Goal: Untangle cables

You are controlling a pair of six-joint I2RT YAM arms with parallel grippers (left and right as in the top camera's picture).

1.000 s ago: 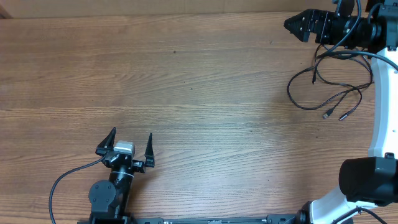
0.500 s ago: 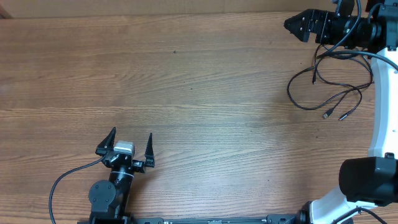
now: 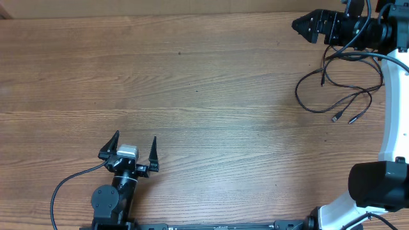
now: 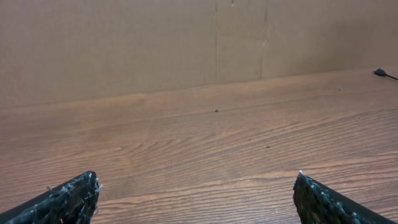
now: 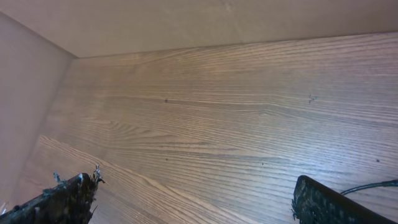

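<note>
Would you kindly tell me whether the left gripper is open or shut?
Open: the left gripper has its fingers wide apart, with only bare wooden table between them.

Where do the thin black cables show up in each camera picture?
Overhead: thin black cables, upper right, loosely looped.
Left wrist: perhaps one plug end, far right edge.
Right wrist: one thin strand, bottom right corner.
Shared landmark: the brown wood-grain table.

Wood-grain table (image 3: pixel 211 96); thin black cables (image 3: pixel 339 96) loosely looped near right edge.
</note>
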